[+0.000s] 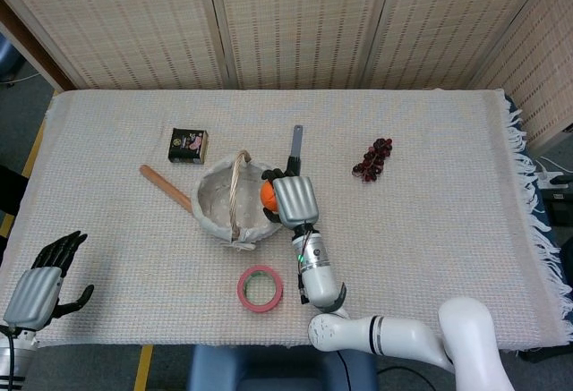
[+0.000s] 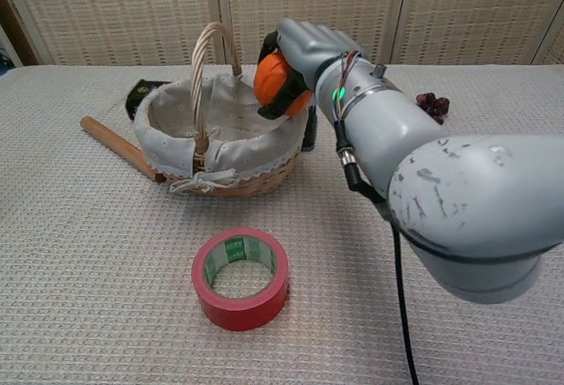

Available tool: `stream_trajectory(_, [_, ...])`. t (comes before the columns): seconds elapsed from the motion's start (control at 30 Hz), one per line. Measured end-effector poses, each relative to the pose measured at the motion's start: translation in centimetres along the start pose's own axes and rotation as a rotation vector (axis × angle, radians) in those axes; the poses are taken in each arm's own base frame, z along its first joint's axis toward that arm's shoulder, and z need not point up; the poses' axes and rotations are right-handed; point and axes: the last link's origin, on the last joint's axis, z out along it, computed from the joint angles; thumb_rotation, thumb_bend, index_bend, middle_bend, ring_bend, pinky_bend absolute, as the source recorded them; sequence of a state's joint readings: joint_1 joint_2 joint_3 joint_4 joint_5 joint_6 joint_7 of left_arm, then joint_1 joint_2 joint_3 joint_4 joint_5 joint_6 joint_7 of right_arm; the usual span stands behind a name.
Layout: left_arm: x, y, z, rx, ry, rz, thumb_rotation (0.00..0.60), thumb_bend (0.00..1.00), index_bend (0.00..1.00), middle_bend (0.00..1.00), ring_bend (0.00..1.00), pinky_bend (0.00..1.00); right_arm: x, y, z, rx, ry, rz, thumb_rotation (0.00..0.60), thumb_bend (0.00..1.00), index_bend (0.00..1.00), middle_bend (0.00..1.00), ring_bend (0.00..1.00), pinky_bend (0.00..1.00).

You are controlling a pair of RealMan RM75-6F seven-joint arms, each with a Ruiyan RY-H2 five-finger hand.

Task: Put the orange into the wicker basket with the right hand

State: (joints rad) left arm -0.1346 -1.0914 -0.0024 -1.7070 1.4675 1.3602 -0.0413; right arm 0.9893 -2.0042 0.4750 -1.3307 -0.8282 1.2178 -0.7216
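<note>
My right hand [image 1: 292, 200] [image 2: 304, 54] grips the orange [image 1: 268, 194] [image 2: 277, 84] and holds it in the air over the right side of the wicker basket [image 1: 215, 215] [image 2: 231, 172]. The basket has a white dotted lining and an upright handle [image 2: 208, 59]; nothing shows inside it. My left hand [image 1: 40, 279] hangs open at the table's near left corner, far from the basket, and appears only in the head view.
A red tape roll [image 1: 260, 287] [image 2: 241, 277] lies in front of the basket. A wooden stick [image 1: 165, 188] and a dark small box [image 1: 188, 145] lie to its left, a brush at its right rear, and dark grapes [image 1: 372, 159] to the right.
</note>
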Motion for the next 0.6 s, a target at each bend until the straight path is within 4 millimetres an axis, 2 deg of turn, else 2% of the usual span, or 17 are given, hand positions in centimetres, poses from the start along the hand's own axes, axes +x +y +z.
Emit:
stream_trajectory(0.1, [0.0,0.0,0.0,-0.001,0.000,-0.001,0.600,0.35,0.00,0.00,0.00,0.08,-0.8,-0.4,0.2,0.013,0.002,0.008,0.600,0.26,0.40,0.51,0.43,0.40])
stream_trajectory(0.13, [0.0,0.0,0.0,-0.001,0.000,-0.002,0.600,0.35,0.00,0.00,0.00,0.08,-1.1,-0.6,0.2,0.019,0.001,0.011,0.600,0.25,0.40,0.46,0.36,0.33])
stream_trajectory(0.17, [0.1,0.0,0.0,-0.001,0.000,-0.002,0.600,0.35,0.00,0.00,0.00,0.08,-1.4,-0.8,0.2,0.027,0.000,0.010,0.600,0.23,0.36,0.38,0.28,0.26])
stream_trajectory(0.2, [0.1,0.0,0.0,-0.001,0.000,-0.002,0.600,0.35,0.00,0.00,0.00,0.08,-1.6,-1.0,0.2,0.034,-0.001,0.007,0.600,0.21,0.27,0.31,0.21,0.20])
stream_trajectory(0.3, [0.1,0.0,0.0,0.000,-0.002,-0.003,0.600,0.35,0.00,0.00,0.00,0.08,-1.9,-1.5,0.2,0.052,0.004,0.008,0.600,0.16,0.03,0.11,0.02,0.09])
stream_trajectory(0.4, [0.1,0.0,0.0,-0.001,-0.001,-0.003,0.600,0.35,0.00,0.00,0.00,0.08,-1.7,-1.7,0.3,0.062,0.022,0.016,0.600,0.13,0.00,0.01,0.00,0.07])
stream_trajectory(0.6, [0.1,0.0,0.0,-0.001,-0.003,0.001,0.600,0.35,0.00,0.00,0.00,0.08,-0.9,-1.6,0.2,0.074,0.052,0.011,0.600,0.11,0.00,0.00,0.00,0.06])
